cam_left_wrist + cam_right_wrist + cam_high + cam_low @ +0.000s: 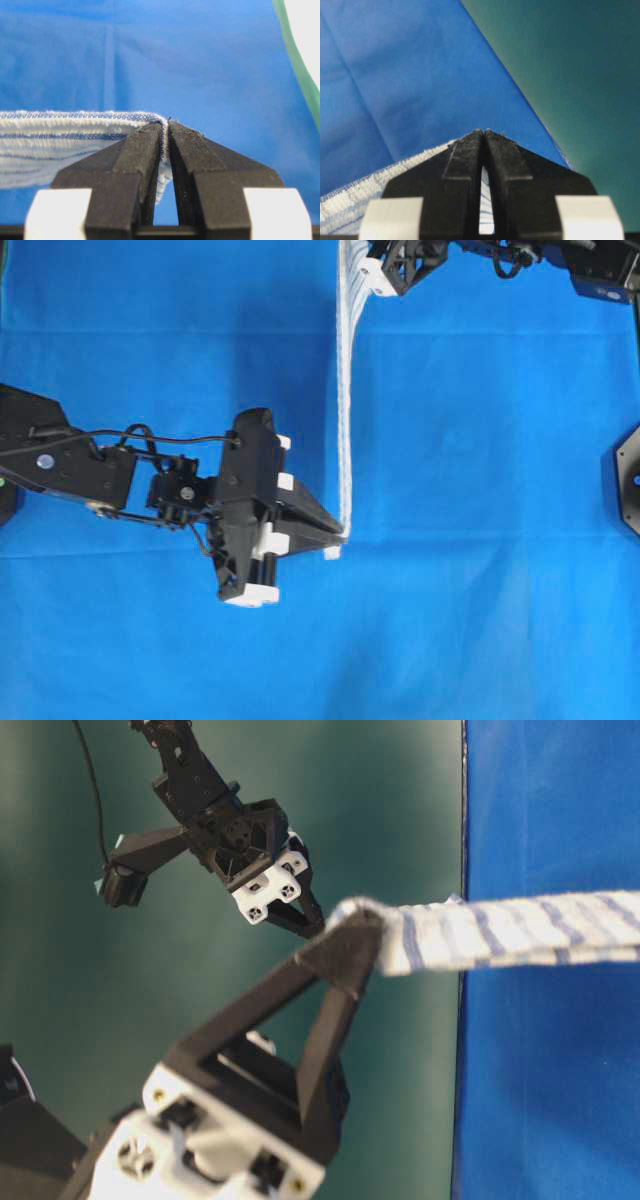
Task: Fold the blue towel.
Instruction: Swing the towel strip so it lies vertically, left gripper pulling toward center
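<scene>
Both grippers pinch the blue-striped white towel (347,390) by its corners, the left gripper (335,537) and right gripper (362,262) stretching it taut above the blue table cloth (480,540); its hanging part seems hidden edge-on, so carry both corners evenly without slackening

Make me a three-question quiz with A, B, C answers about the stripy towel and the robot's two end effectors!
1. Where is the blue-striped white towel?
A. flat on the table
B. stretched between both end effectors
C. crumpled in a heap

2. What colour is the table cloth?
A. red
B. yellow
C. blue

3. How is the left end effector?
A. shut on the towel
B. wide open
C. holding a cup

Answers: B, the left end effector and the right end effector each pinch one end; C, plain blue all around; A, fabric is clamped between its fingers.
</scene>
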Motion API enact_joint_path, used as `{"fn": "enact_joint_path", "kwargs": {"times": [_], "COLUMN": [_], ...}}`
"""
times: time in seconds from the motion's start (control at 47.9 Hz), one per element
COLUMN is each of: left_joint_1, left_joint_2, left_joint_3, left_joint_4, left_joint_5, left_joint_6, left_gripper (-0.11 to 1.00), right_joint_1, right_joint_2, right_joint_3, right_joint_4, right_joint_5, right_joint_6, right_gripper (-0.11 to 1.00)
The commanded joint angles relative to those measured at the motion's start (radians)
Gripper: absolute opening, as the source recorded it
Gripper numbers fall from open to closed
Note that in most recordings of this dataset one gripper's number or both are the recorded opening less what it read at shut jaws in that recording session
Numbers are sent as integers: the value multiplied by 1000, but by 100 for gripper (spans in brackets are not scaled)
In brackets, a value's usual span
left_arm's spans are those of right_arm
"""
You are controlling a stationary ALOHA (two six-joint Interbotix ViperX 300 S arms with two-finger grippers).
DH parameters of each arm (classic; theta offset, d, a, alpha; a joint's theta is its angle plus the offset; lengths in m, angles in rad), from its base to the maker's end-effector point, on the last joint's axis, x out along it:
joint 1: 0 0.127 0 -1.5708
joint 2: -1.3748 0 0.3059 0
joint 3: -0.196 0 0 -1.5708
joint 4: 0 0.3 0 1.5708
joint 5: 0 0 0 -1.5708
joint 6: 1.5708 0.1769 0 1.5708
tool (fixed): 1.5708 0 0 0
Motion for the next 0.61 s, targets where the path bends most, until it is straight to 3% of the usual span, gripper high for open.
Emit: {"fn": "enact_joint_path", "kwargs": {"times": [0.0, 0.146, 0.397, 0.585], "left_joint_1": [-23, -21, -12, 8], "left_joint_2": [3, 61, 232, 318], "left_joint_3": [-34, -97, -281, -344], "left_joint_4": [2, 3, 3, 3], "left_joint_5": [-11, -18, -31, -58], "left_joint_6": [8, 26, 141, 147], "left_gripper": [4, 4, 4, 4], "right_joint_1": [-20, -46, -77, -78], "right_joint_2": [-29, -74, -184, -216], "right_joint_3": [-5, 55, 198, 241], "right_joint_4": [-6, -6, -6, -6], "right_joint_5": [2, 3, 3, 14], "right_joint_6": [-2, 0, 8, 8], "right_gripper": [3, 3, 3, 3]}}
